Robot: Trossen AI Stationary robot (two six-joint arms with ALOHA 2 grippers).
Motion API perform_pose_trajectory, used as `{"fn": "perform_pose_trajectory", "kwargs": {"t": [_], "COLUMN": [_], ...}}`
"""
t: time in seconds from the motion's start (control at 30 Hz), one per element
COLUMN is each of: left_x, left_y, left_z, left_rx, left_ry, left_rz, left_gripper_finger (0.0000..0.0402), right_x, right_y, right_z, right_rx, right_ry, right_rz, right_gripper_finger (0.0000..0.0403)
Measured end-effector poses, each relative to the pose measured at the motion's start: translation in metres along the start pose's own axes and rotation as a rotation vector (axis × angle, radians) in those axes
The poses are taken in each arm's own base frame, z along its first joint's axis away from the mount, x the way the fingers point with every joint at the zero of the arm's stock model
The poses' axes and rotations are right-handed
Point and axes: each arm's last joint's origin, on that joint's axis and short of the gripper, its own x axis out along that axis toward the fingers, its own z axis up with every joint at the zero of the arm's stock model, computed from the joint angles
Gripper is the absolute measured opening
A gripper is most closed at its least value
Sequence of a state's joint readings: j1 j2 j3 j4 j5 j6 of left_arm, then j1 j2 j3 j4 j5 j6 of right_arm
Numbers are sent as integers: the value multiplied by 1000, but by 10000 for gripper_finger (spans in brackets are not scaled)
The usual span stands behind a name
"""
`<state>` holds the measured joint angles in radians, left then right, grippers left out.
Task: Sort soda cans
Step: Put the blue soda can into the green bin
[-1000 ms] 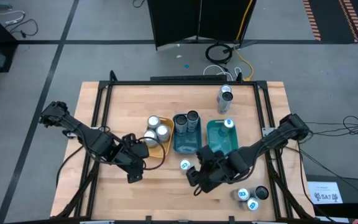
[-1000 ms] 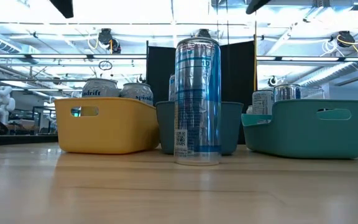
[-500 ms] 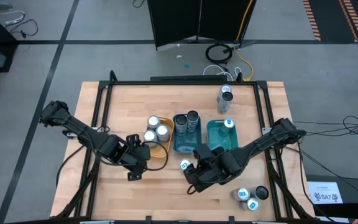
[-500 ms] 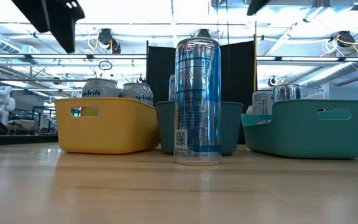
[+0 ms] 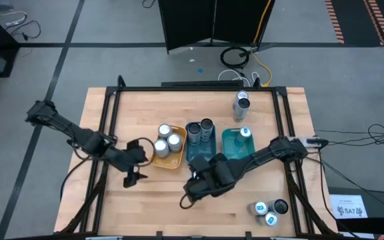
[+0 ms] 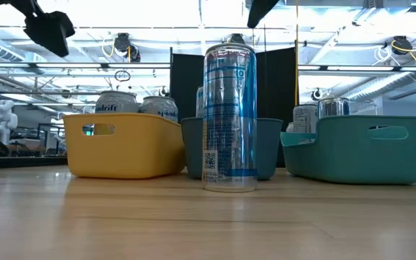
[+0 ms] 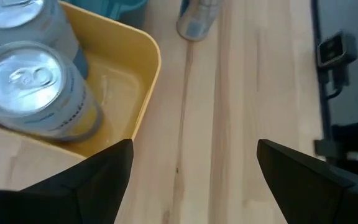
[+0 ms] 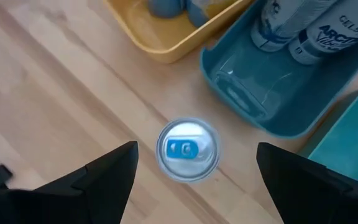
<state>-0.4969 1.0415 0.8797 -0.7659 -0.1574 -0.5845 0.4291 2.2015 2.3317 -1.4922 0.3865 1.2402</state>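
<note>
I have the right gripper [image 8: 191, 180] spread wide and empty, directly above the blue-topped can [image 8: 187, 149] standing on the table [image 5: 159, 207] near the dark teal tray [image 8: 272, 93]. The left gripper [image 7: 188, 180], also parted, hangs near the yellow tray [image 7: 145, 81].

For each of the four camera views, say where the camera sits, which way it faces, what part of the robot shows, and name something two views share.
High: above the table, looking straight down; both arms, left end effector, right end effector.
Low: at table-top height, looking level at the tall blue can; arm parts at top.
Left wrist: down past its own fingers at the yellow tray.
Right wrist: down onto the same blue can, between open fingers.
Shared: that can, low and right wrist.
</note>
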Motion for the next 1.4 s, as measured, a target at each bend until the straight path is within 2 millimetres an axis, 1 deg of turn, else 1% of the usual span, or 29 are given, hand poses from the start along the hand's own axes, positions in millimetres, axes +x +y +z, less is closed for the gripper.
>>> {"fn": "perform_pose_trajectory", "kwargs": {"t": [0.13, 0.3, 0.63, 0.83, 1.0, 1.27, 1.4], "left_x": [-8, -9, -9, -9, -9, -9, -9], "left_y": [2, 2, 2, 2, 2, 2, 2], "left_z": [-1, -1, -1, -1, -1, -1, -1], "left_rx": [-25, -26, -18, -18, -17, -17, -16], "left_ry": [-29, -32, -32, -32, -32, -32, -32], "left_rz": [-19, -21, -18, -17, -17, -16, -16], "left_gripper_finger": [350, 350, 350, 350, 350, 350, 350], "right_x": [3, 6, 34, 44, 50, 60, 69], "right_y": [-2, -2, 0, 4, 7, 5, 7], "right_z": [5, 8, -2, -5, -7, -11, -15], "right_rx": [43, 94, 221, 231, 207, 205, 207], "right_ry": [21, 18, 49, 51, 46, 81, 111], "right_rz": [-2, -8, -45, -25, 3, -17, 6], "right_gripper_finger": [320, 320, 320, 320, 320, 320, 320]}}
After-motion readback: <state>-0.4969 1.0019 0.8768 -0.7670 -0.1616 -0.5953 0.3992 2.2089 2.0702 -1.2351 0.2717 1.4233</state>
